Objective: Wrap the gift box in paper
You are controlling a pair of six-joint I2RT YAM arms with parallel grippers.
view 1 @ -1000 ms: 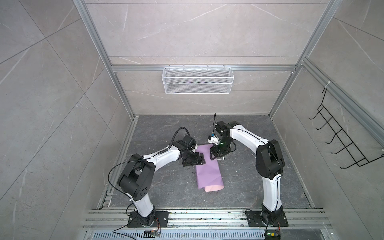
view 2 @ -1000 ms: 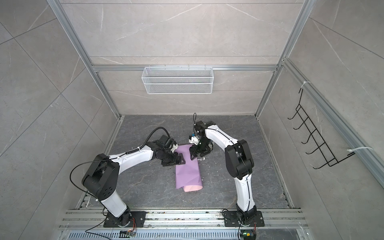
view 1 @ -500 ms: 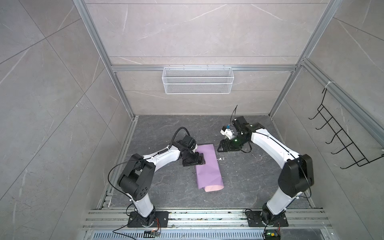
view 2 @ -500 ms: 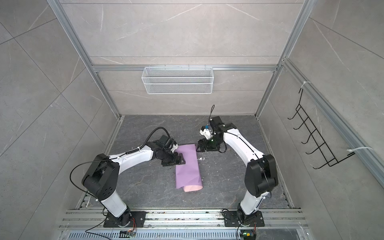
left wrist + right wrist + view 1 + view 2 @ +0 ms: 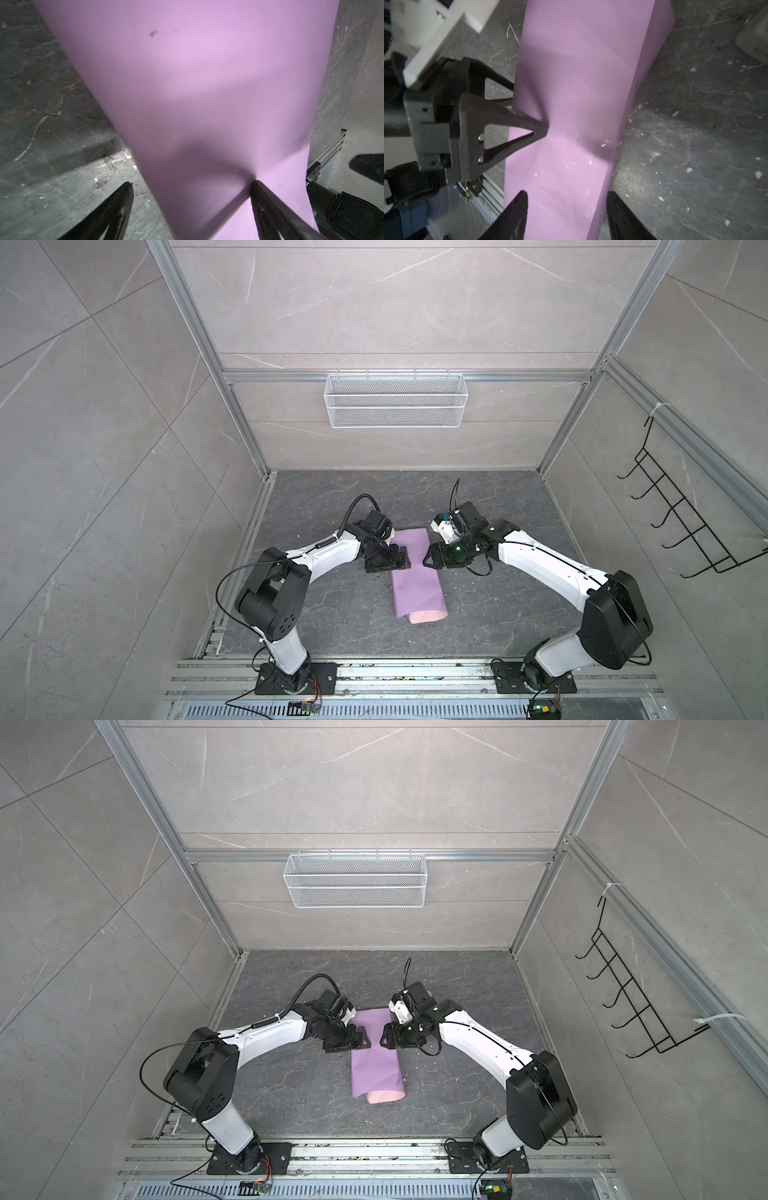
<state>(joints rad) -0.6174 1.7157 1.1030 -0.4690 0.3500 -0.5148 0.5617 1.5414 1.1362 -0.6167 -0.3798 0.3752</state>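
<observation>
Though the paper (image 5: pixel 417 589) lies folded lengthwise, its ends lie untucked as my spread left claw (image 5: pixel 402 559) pins it, my right claw (image 5: pixel 428 561) spread alongside.

Robot lab test cell. Grey stone-look panels (image 5: pixel 104 406) on aluminium posts (image 5: pixel 208 364) box it in. A white wire basket (image 5: pixel 394 400) hangs on the back wall, with a black hook rack (image 5: pixel 681 526) right of the basket. Metal rails (image 5: pixel 415 676) with two bolted arm bases (image 5: pixel 291 680) lie well below the basket.

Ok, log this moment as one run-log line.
paper: folded, lilac side out, pink showing at near end | gift box: not visible | left gripper: open, one fingertip pressing paper | right gripper: open, straddling paper's opposite edge
</observation>
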